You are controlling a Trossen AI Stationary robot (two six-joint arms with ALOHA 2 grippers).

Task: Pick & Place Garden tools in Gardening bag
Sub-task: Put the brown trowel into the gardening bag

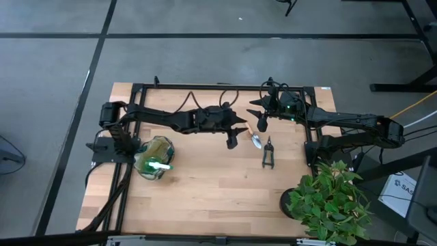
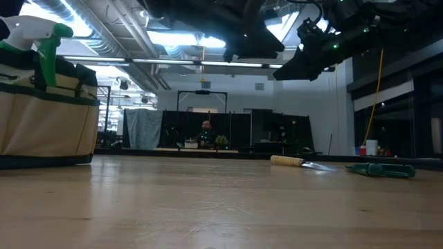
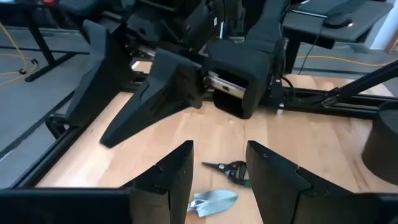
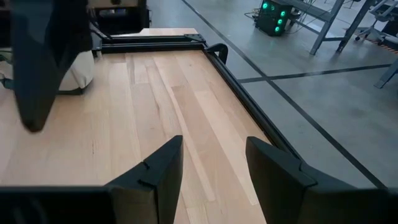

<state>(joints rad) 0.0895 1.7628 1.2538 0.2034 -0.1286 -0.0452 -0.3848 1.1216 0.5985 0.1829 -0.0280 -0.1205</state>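
The cream gardening bag (image 1: 156, 158) with green trim stands at the table's left, and the green spray bottle (image 1: 158, 166) is upright inside it; both also show in the low view, the bag (image 2: 45, 111) and the bottle's head (image 2: 50, 34). The wooden-handled trowel (image 1: 256, 137) and the black pruning shears (image 1: 268, 154) lie flat on the table at centre right. My left gripper (image 1: 234, 137) hangs open just left of the trowel, above the table; its wrist view (image 3: 219, 146) shows the trowel blade (image 3: 214, 202) and the shears (image 3: 230, 169) below. My right gripper (image 1: 261, 121) is open and empty above the trowel's handle end. The rake is not in view.
A leafy potted plant (image 1: 329, 199) stands at the near right corner. A black frame (image 1: 225, 87) runs along the table's far edge and its sides. Bare wood lies between the bag and the tools and along the near edge. A person sits far back in the room (image 2: 205, 130).
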